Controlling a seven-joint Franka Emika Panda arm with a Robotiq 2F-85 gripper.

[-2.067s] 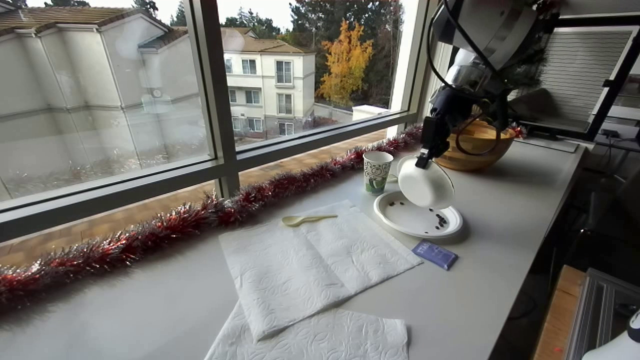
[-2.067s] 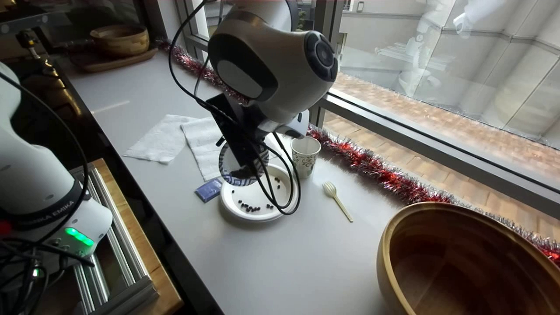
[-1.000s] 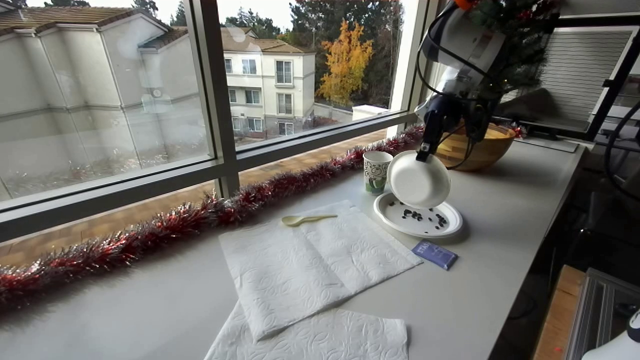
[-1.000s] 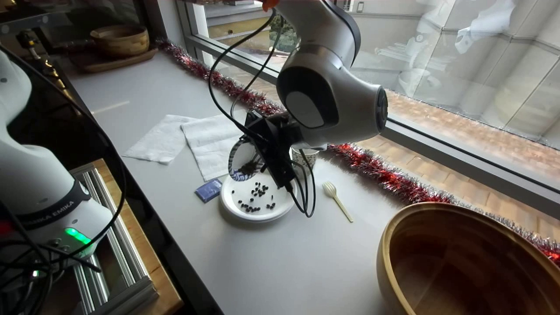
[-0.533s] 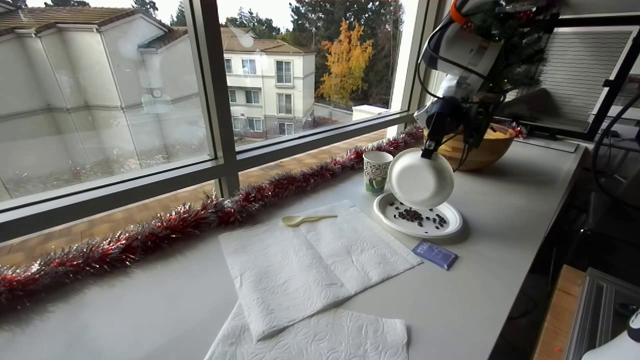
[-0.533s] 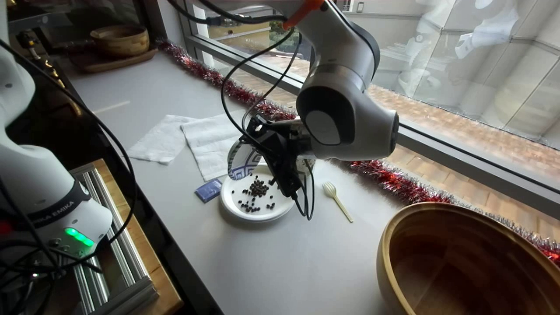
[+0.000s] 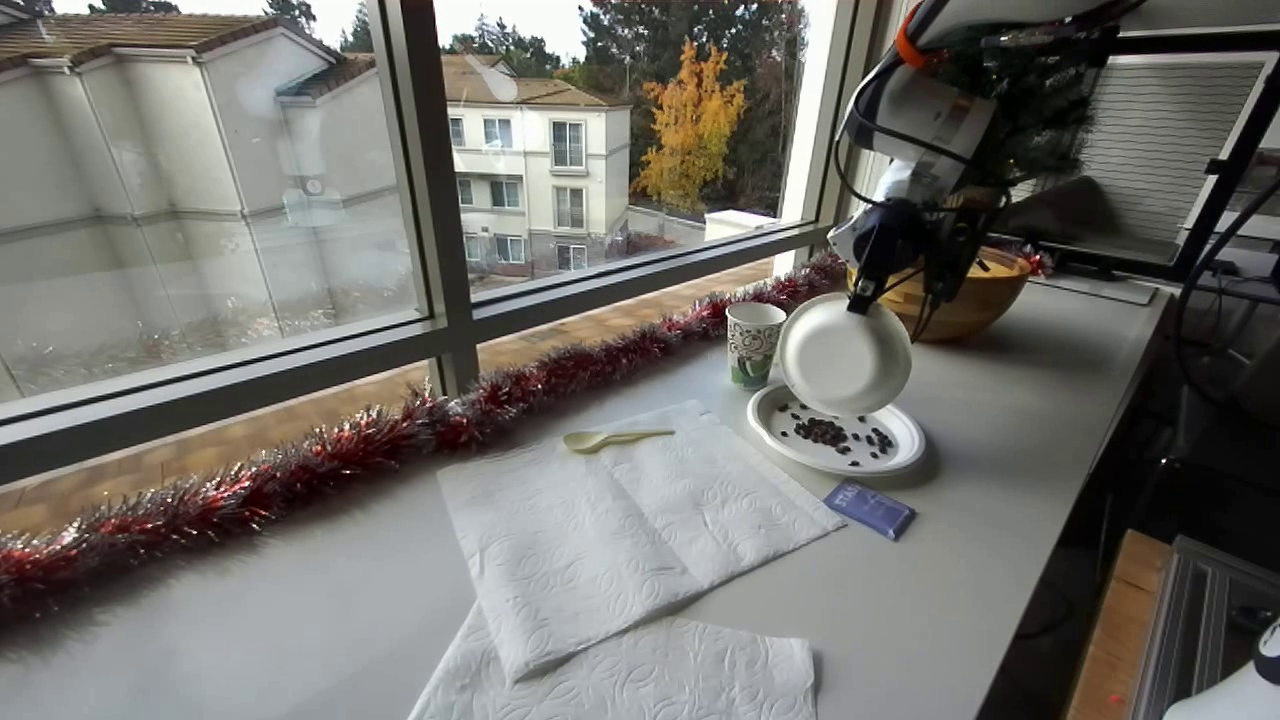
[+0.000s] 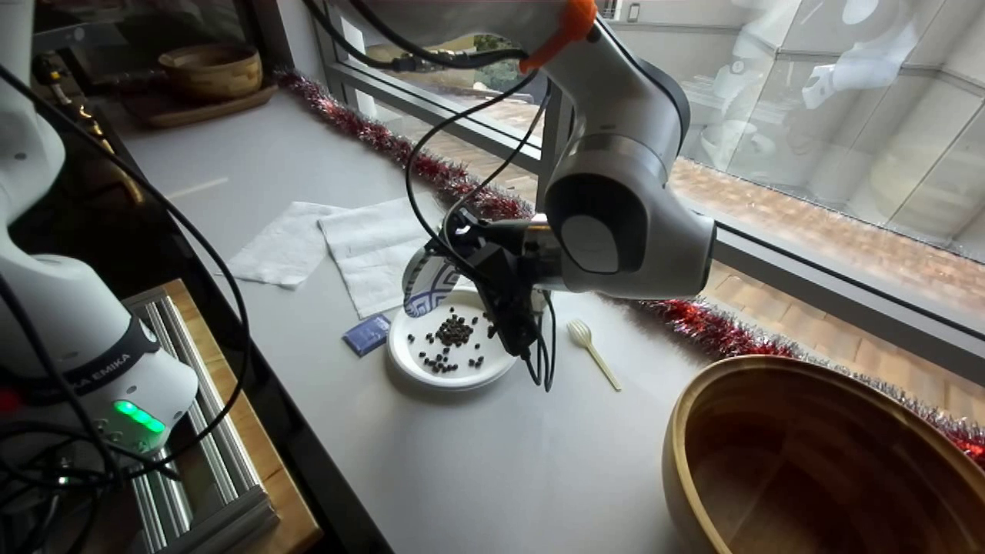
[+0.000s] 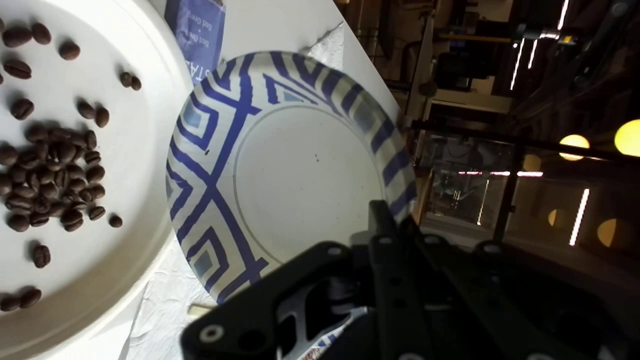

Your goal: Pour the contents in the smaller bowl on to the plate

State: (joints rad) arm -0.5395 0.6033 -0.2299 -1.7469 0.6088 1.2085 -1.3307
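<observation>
The smaller bowl point(image 7: 845, 355) is tipped steeply on its side above the plate point(image 7: 905, 456), its white underside showing in an exterior view. Its blue-patterned inside point(image 9: 305, 175) shows in the wrist view with only tiny specks on it. My gripper point(image 7: 860, 302) is shut on the bowl's rim; in the wrist view its fingers point(image 9: 381, 220) pinch that rim. The contents point(image 8: 454, 331), dark coffee-bean-like bits, lie on the plate as a small heap with loose ones scattered round it; they also show in the wrist view point(image 9: 50, 175). The arm hides part of the plate in an exterior view.
A patterned paper cup point(image 7: 752, 345) stands close beside the plate and bowl. A purple packet point(image 7: 870, 508) and white napkins point(image 7: 640, 530) lie near the plate. A spoon point(image 7: 615, 438), a fork point(image 8: 592, 354) and a large wooden bowl point(image 8: 681, 454) are on the table. Tinsel point(image 8: 716, 327) runs along the window.
The bowl has tipped further, its underside turning into view. The few scattered dark bits on the plate have become a heap. In the last half second the bowl has barely moved.
</observation>
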